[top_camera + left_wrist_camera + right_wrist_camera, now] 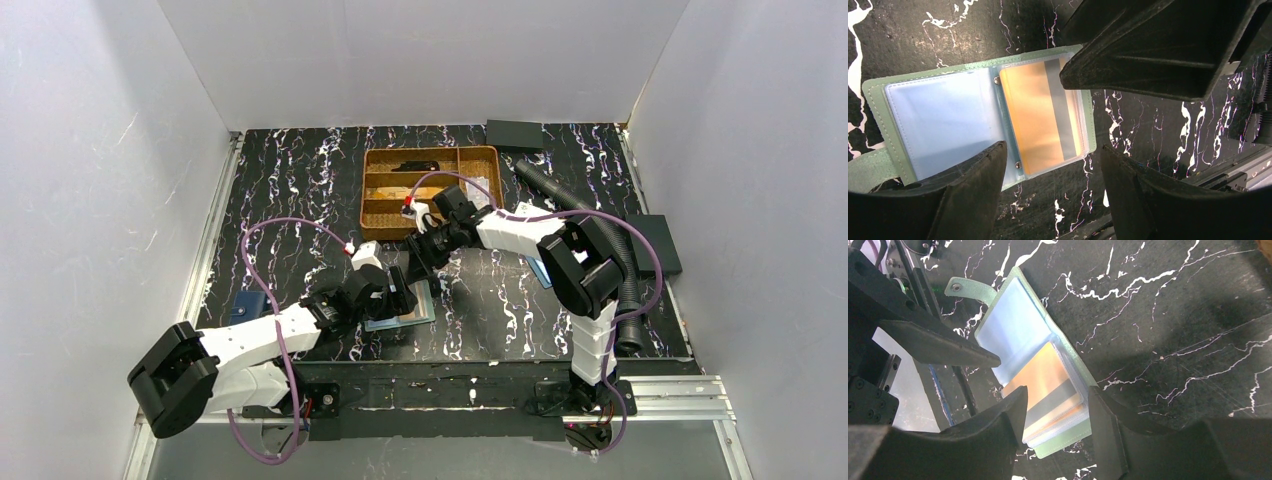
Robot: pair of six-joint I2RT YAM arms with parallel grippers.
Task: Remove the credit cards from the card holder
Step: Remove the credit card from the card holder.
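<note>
The card holder [893, 125] [1013, 335] [408, 316] lies open on the black marbled table, teal-green with clear pocket panels. An orange-gold credit card [1033, 120] [1040, 375] with a grey stripe sits inside one pocket; the other panel looks empty. My left gripper [1053, 150] [398, 292] is open over the holder's near edge, one finger [973, 185] above the empty panel. My right gripper [1055, 400] [425, 250] is open, its fingers [1008, 415] standing on either side of the holder's card end. Whether either gripper touches the holder I cannot tell.
A brown compartment tray [482, 160] stands at the back centre. A black ribbed hose [605, 235] and a black block [662, 245] lie at the right, a flat black box [513, 133] at the back. A blue holder [246, 306] sits at the left.
</note>
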